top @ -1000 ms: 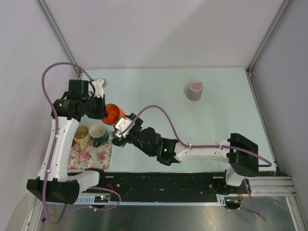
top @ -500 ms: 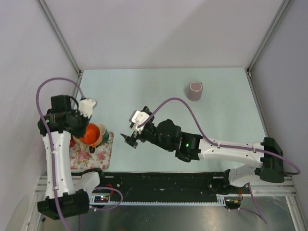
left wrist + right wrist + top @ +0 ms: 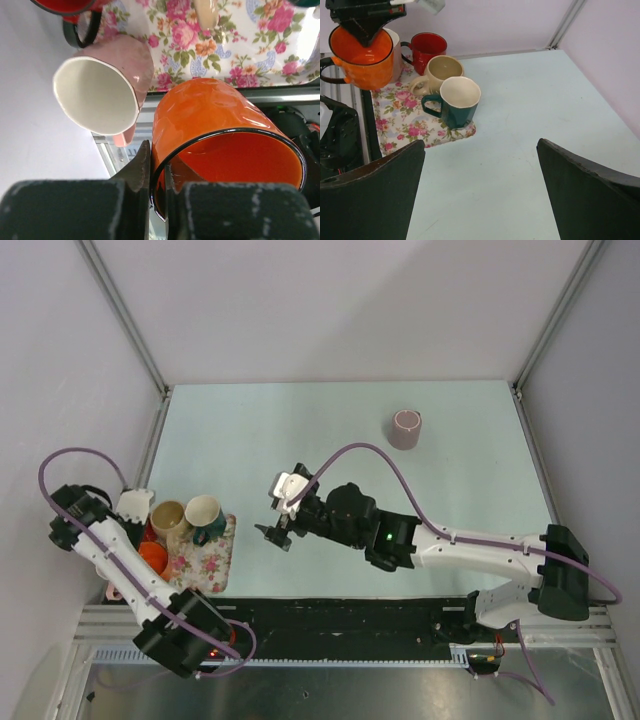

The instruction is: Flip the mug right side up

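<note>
Pale mint tabletop [image 3: 300,430] lay matte, evenly lit. Plain lilac-white back wall [image 3: 330,310] and side walls [image 3: 60,370] enclosed it. Grey metal corner posts [image 3: 122,315] rose at far corners. Black rail [image 3: 340,615] ran along near edge, brushed metal sheet [image 3: 380,690] below.

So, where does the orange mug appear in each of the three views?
Top external: orange mug at lower left, beside the floral mat.
Left wrist: mug at lower right, below the mat.
Right wrist: mug at upper left, next to the mat.
Shared landmark: the floral mat.
</note>
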`<state>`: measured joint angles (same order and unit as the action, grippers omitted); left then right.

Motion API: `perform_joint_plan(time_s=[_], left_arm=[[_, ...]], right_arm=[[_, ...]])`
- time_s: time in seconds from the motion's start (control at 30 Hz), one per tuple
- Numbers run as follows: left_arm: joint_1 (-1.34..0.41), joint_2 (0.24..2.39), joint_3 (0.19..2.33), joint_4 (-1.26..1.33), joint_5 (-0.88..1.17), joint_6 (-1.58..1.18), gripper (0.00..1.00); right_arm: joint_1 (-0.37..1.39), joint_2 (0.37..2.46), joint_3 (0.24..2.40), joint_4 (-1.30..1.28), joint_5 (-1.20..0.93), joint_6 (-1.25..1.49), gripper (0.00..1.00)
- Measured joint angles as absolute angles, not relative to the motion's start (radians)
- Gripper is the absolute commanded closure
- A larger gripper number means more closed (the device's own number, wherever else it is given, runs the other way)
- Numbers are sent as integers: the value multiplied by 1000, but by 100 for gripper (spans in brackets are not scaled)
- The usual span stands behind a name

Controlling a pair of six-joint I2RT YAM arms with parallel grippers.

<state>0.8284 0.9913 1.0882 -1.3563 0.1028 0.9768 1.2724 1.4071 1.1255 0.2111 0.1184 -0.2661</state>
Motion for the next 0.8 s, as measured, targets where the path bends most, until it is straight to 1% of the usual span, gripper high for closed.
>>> perform_joint_plan(time_s=[0.17,0.53,0.8], left_arm=[[872,998,1018,-1352,108,1053,100],[873,1114,947,-1343,153,1175,100],[842,1121,874,-1314,162,1232,100]], right_arm=[[1252,1422,1126,233,80,-266,1],[1244,1450,1126,273,47,-281,0],[1235,1456,1126,319,33,-303,1]])
